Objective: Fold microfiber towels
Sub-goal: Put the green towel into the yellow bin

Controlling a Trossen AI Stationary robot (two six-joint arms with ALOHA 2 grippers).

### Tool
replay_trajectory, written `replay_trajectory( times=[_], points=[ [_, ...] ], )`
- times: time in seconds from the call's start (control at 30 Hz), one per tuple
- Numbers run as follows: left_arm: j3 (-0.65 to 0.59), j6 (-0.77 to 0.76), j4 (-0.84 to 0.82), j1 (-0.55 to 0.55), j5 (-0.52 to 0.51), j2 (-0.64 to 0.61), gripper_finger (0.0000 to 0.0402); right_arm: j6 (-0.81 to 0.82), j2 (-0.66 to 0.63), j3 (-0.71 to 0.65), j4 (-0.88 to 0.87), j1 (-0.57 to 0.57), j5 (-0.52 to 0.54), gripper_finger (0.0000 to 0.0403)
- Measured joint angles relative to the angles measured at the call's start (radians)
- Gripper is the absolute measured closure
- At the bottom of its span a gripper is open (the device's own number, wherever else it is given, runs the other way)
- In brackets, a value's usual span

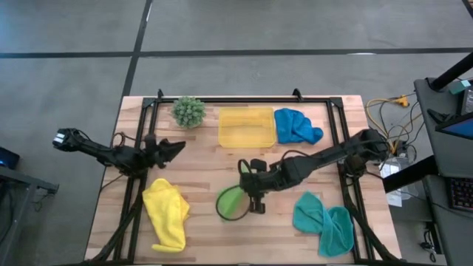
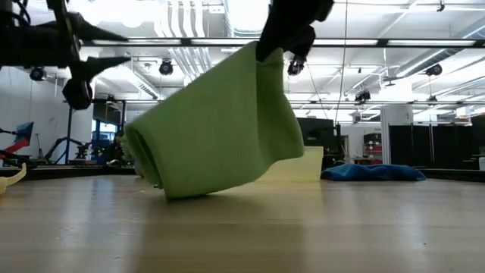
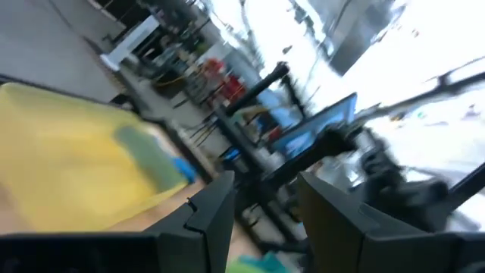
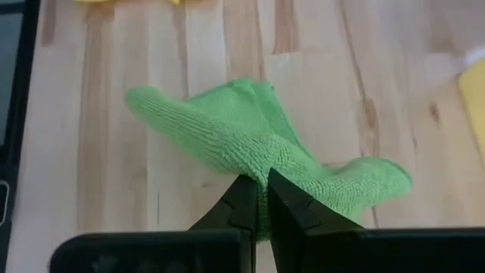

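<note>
right gripper [image 4: 261, 199] pinches the lime green towel [image 4: 250, 144] mid-table, lifting one edge while the rest drags on the table [image 1: 207, 174], bare around it. left gripper [image 1: 177, 147] hovers half open, empty, near the left edge.

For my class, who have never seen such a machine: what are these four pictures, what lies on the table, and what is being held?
Two dark robot arms work at a wooden table. One picture looks down from above, one looks level along the tabletop, and two come from the arms' wrists. The right gripper pinches a lime green towel, lifting it. The left gripper holds nothing, its fingers apart. Also there: a yellow towel, teal towel, blue towel, yellow tray and a small spiky plant.
</note>
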Motion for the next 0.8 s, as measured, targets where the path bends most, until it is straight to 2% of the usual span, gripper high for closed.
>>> replay_trajectory(
  times=[0.23,0.4,0.47,0.63,0.8],
  points=[
    [0.0,0.0,0.073,0.001,0.0,0.007,0.027,-0.004,-0.001,0.036,-0.019,-0.046,-0.005,0.039],
    [0.024,0.06,0.078,0.0,0.24,0.045,0.027,0.013,-0.005,0.078,-0.02,-0.088,-0.007,0.039],
    [0.053,0.106,0.081,-0.001,0.286,0.075,0.0269,0.019,-0.005,0.096,-0.02,-0.105,-0.007,0.039],
    [0.181,0.251,0.051,0.0,0.313,0.234,0.024,0.02,-0.005,0.126,-0.029,-0.155,-0.038,0.039],
    [0.385,0.32,-0.127,0.0,0.314,0.469,0.0195,0.023,-0.005,0.148,-0.078,-0.2,-0.059,0.039]
  ],
)
